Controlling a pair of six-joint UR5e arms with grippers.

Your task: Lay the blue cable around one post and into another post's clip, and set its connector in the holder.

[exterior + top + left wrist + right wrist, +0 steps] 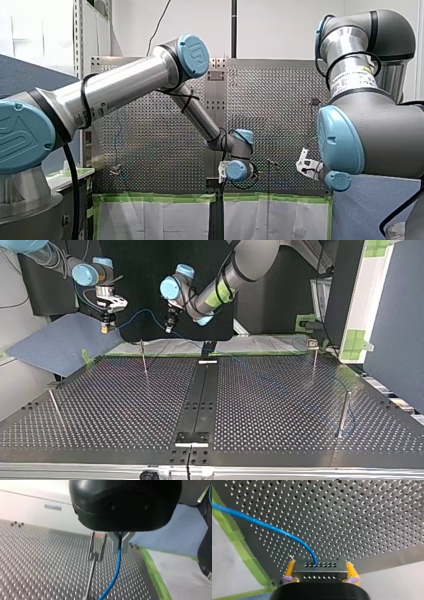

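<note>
Metal table [280,405], all holes, fills the near part of the top view. It has a black strip [200,395] down its middle and thin posts standing well apart: a near post [344,412], then a far post [143,357]. Over by the far edge both arms hang above the table. My right tool [105,328] (yellow pads show in its wrist view) is clamped on the dark connector [320,571]. From it the blue cable [272,528] arcs across to my left tool [169,330], whose metal fingers [115,542] pinch it tight. Just beside them in the left wrist view stands a forked clip [93,543], cable apart from it.
</note>
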